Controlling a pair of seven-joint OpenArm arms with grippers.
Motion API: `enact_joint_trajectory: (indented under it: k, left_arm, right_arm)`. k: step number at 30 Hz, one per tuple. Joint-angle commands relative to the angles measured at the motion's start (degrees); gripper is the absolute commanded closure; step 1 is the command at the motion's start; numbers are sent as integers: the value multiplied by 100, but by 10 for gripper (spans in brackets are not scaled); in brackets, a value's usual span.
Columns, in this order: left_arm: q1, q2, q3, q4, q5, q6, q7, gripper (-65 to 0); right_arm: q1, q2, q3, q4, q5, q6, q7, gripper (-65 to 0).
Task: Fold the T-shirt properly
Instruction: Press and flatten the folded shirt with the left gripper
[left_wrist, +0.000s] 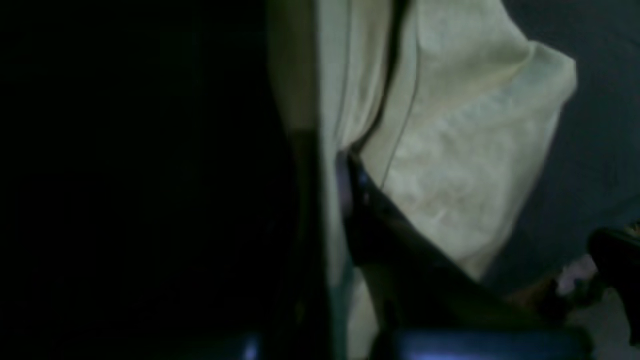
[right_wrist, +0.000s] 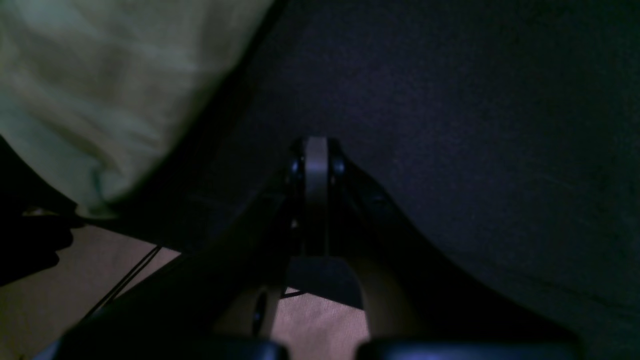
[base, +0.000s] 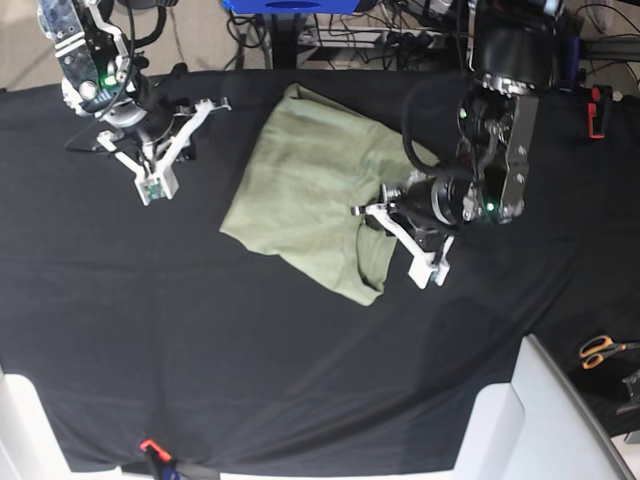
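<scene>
T-shirt (left_wrist: 465, 150) fills the middle of the left wrist view, pale green and blurred, with the left gripper (left_wrist: 350, 170) pinched on a fold of its cloth; dark black cloth (left_wrist: 595, 125) to the right.

Right wrist view: right gripper (right_wrist: 316, 165) pressed together on nothing, over black cloth, shirt corner at far left.

Base view: shirt lies rumpled at the centre of the cloth-covered table (base: 300, 380); left gripper at its right edge, right gripper well apart at far left. Scissors (base: 600, 349) near the right edge.
</scene>
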Motion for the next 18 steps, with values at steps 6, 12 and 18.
enact_joint_trajectory:
  k: [6, 12, 18]
  left_arm:
    - [-848, -622, 1664, -171, -50, 2, 42, 0]
    - [-1534, -666, 2754, -549, 1058, 11, 77, 0]
    - [-1666, -508, 3501, -585, 2438, -24, 139, 0]
  right_arm:
    - [-66, 17, 5, 390, 32, 11, 95, 0]
    - [-154, -71, 23, 513, 32, -7, 87, 0]
    - [-198, -124, 14, 513, 32, -7, 87, 0]
